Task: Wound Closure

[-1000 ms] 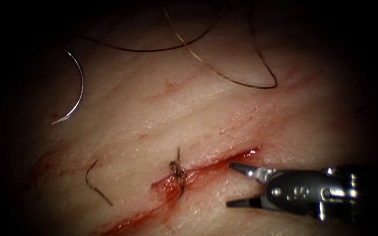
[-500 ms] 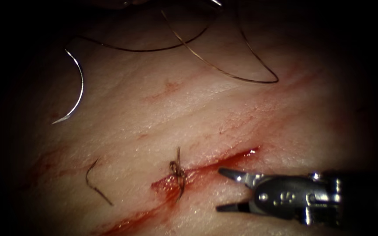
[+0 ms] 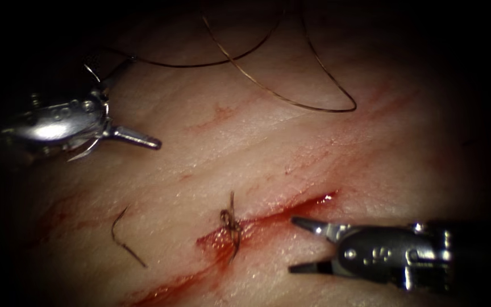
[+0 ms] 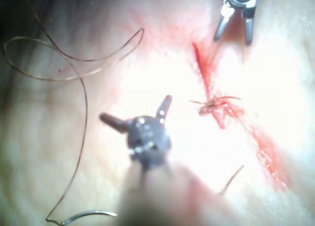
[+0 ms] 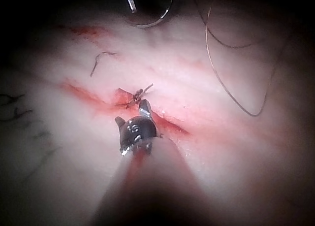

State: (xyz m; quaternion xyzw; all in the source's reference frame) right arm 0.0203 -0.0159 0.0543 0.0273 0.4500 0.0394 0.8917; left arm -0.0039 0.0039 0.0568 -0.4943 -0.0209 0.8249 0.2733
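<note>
The curved needle [image 3: 80, 154] lies free on the tissue [image 3: 211, 148], far left of the cut [image 3: 279, 213], not in the tissue. My left tool [image 3: 129, 105] hovers over it with its jaws spread wide and holds nothing; its body hides the middle of the needle's curve. The left wrist view has the same spread jaws [image 4: 135, 108], with the needle [image 4: 91, 214] low on the left, below them. My right tool [image 3: 292, 243] stands open and empty at the cut, just right of the tied knot [image 3: 231, 224]. Thread [image 3: 291, 98] trails in loops from the needle's rear end.
A short cut piece of thread [image 3: 123, 239] lies on the tissue left of the knot. Red fluid [image 3: 171, 290] runs along the cut and streaks the tissue to the lower left. The knot's two cut tails stick out above and below it.
My left tool has come in from the top and now hangs over the needle. The right tool moved slightly left, then back. The thread loop shifted a little.
</note>
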